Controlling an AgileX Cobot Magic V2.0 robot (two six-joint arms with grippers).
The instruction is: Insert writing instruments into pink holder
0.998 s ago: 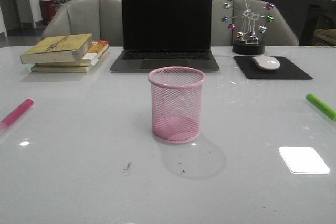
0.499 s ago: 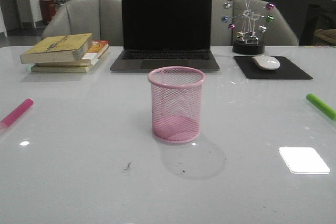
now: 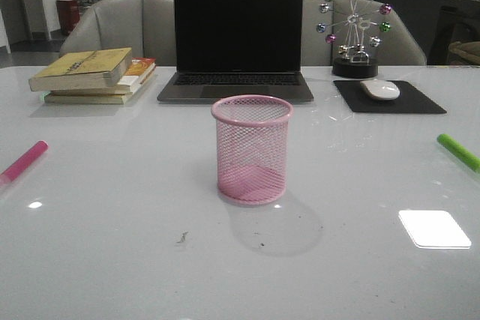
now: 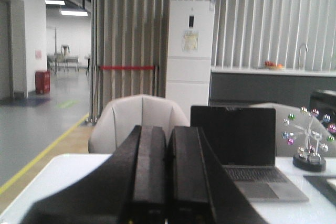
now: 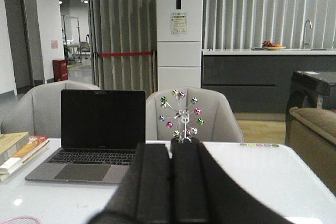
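The pink holder (image 3: 252, 150), a round wire-mesh cup, stands upright and empty at the middle of the white table. A bright pink pen (image 3: 22, 162) lies flat at the table's left edge, and a lime green pen (image 3: 458, 151) lies flat at the right edge. Neither arm shows in the front view. In the left wrist view my left gripper (image 4: 167, 129) is shut with nothing between its black fingers, raised and facing the laptop. My right gripper (image 5: 170, 148) is likewise shut and empty; the holder's rim (image 5: 16, 220) peeks in at a corner of that view.
Behind the holder sits an open laptop (image 3: 237, 39). A stack of books (image 3: 94, 74) lies back left. A white mouse (image 3: 380, 89) on a black pad (image 3: 388, 98) and a ball ornament (image 3: 354, 28) stand back right. Two grey chairs are beyond the table.
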